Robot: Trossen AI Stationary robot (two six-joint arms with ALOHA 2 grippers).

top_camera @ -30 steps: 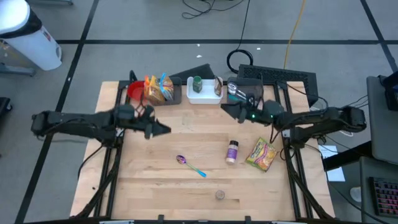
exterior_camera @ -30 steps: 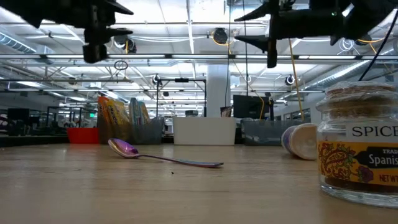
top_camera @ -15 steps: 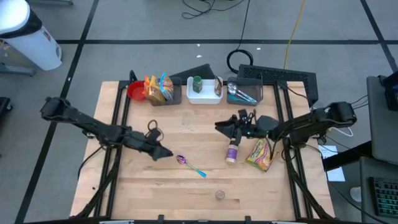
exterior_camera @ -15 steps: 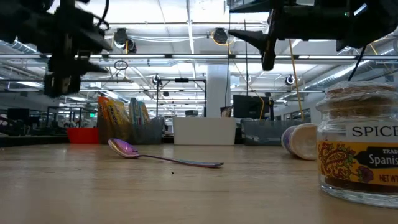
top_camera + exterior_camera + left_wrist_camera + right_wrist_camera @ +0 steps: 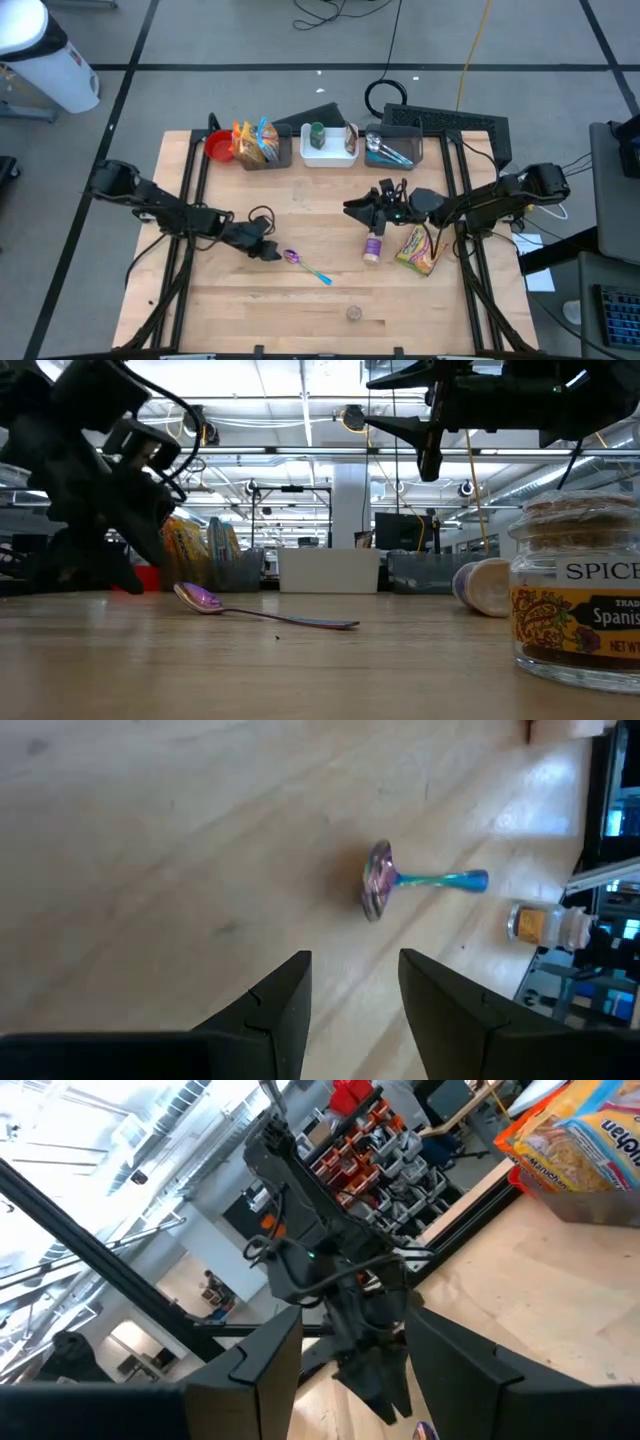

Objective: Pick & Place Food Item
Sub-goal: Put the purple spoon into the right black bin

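Observation:
A spoon (image 5: pixel 300 262) with a purple bowl (image 5: pixel 378 885) and blue handle lies flat on the wooden table (image 5: pixel 300 310), near its middle. My left gripper (image 5: pixel 271 252) is low over the table just left of the spoon's bowl, slanting down, open (image 5: pixel 355 988), with nothing between its fingers. My right gripper (image 5: pixel 350 208) hangs open (image 5: pixel 350 1370) well above the table, pointing left, just past a spice bottle (image 5: pixel 373 243) that lies on its side. A yellow-green food packet (image 5: pixel 420 248) lies flat right of that bottle.
A small spice jar (image 5: pixel 353 314) stands near the front edge, large in the low view (image 5: pixel 580 600). Along the far edge are a red bowl (image 5: pixel 216 148), a dark bin with snack bags (image 5: pixel 256 143), a white bin (image 5: pixel 328 146) and a utensil bin (image 5: pixel 390 148).
My left gripper has come down and toward the near edge, tipping from level to slanting down and rolling, and now sits low beside the spoon's bowl. My right gripper has moved from the far bins toward the near edge, then held still. Both stayed open.

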